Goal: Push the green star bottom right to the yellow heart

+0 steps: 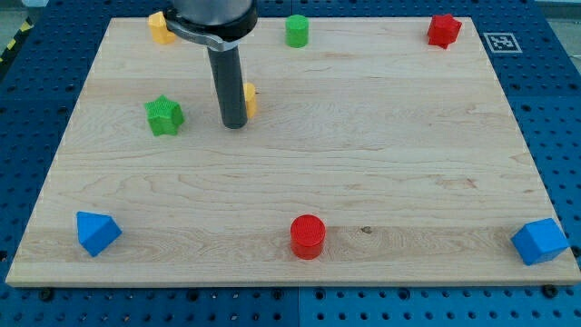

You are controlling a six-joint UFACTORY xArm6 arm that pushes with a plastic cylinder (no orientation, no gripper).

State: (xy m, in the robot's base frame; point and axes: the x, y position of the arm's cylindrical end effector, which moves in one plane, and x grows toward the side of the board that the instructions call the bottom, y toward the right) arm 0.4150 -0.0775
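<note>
One rod, no jaws, holding nothing: my tip [234,124] rests on the board [363,182], partly hiding the yellow heart [249,99]. The green star [164,115] sits near, toward the view's left, untouched.

Green cylinder [297,31], red star [444,30] (top edge); red cylinder [308,236], blue blocks [97,232] [540,241] along the bottom.

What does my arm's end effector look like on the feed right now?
It is a straight, dark grey to black round rod, matte, with no fingers. Above it sits a wider black housing with a thin light-coloured band along its lower edge. My tip is plain and blunt. No cables or markings show; the arm above is cut off at the view's top.
</note>
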